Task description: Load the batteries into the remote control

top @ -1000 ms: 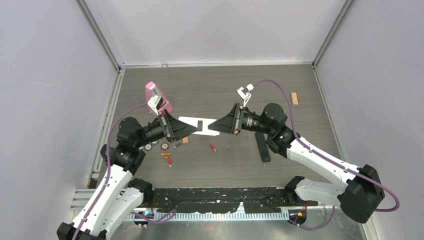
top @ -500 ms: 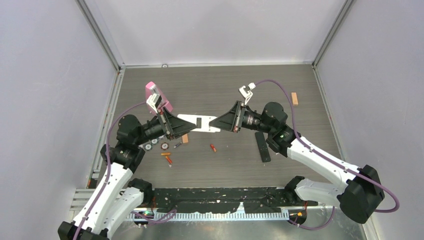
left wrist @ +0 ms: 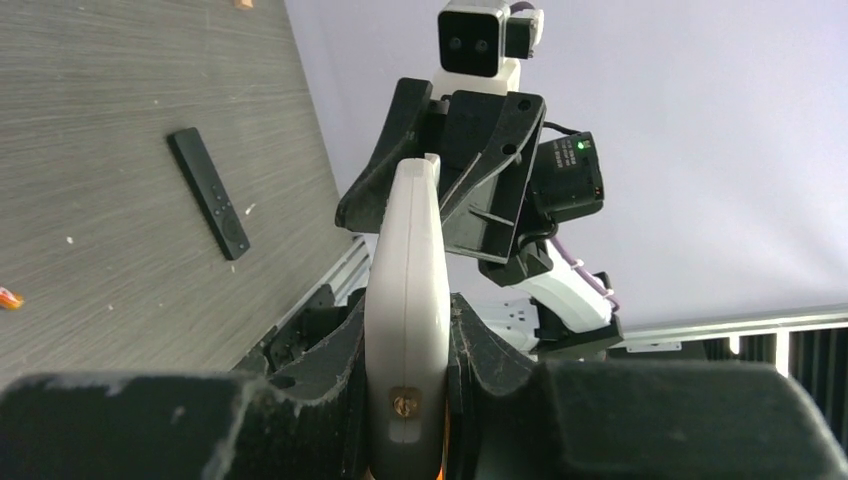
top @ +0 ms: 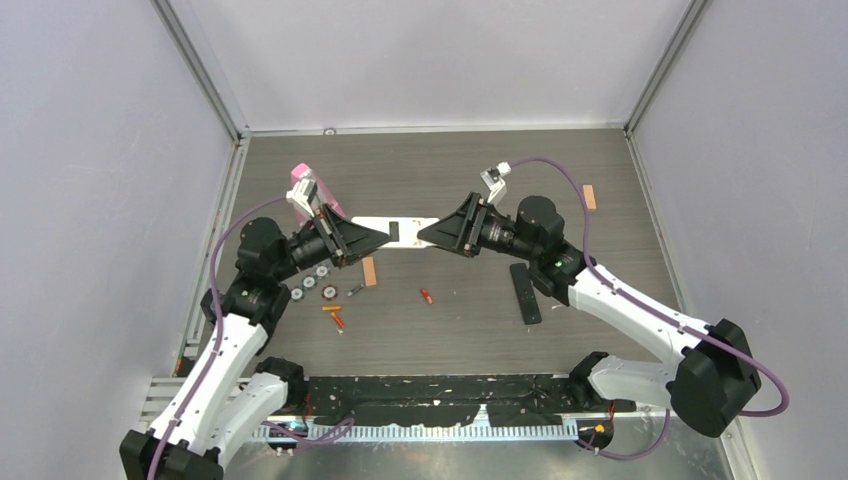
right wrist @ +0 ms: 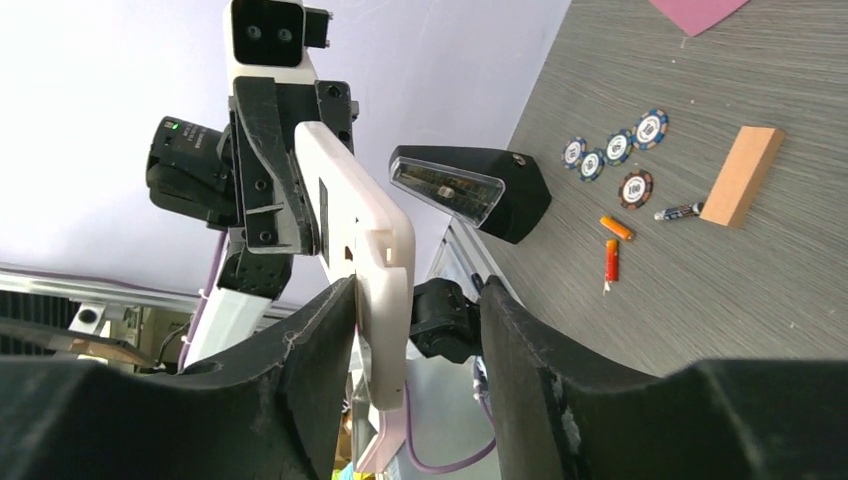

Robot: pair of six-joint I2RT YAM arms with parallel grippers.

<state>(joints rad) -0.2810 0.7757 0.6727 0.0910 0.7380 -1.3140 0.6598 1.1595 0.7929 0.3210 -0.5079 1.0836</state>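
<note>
The white remote control [top: 403,226] hangs above the table between both arms, a dark open slot on its upper face. My left gripper [top: 374,238] is shut on its left end; the left wrist view shows the remote [left wrist: 405,290] edge-on, squeezed between both pads. My right gripper [top: 428,233] is open around the other end: the remote [right wrist: 355,215] lies against one finger with a clear gap to the other finger [right wrist: 510,330]. Three orange-red batteries [top: 331,309] [top: 339,320] [top: 427,296] lie on the table below, two of them also showing as batteries [right wrist: 617,228] in the right wrist view.
A black remote [top: 525,292] lies right of centre. A tan block [top: 370,271], a thin dark stick [top: 355,290] and several round discs [top: 310,283] lie under the left arm. A pink object [top: 312,190] and another tan block [top: 590,197] lie further back.
My right gripper has opened off the remote's end. Both arms have carried the white remote further from the bases. The left gripper stays shut on it.
</note>
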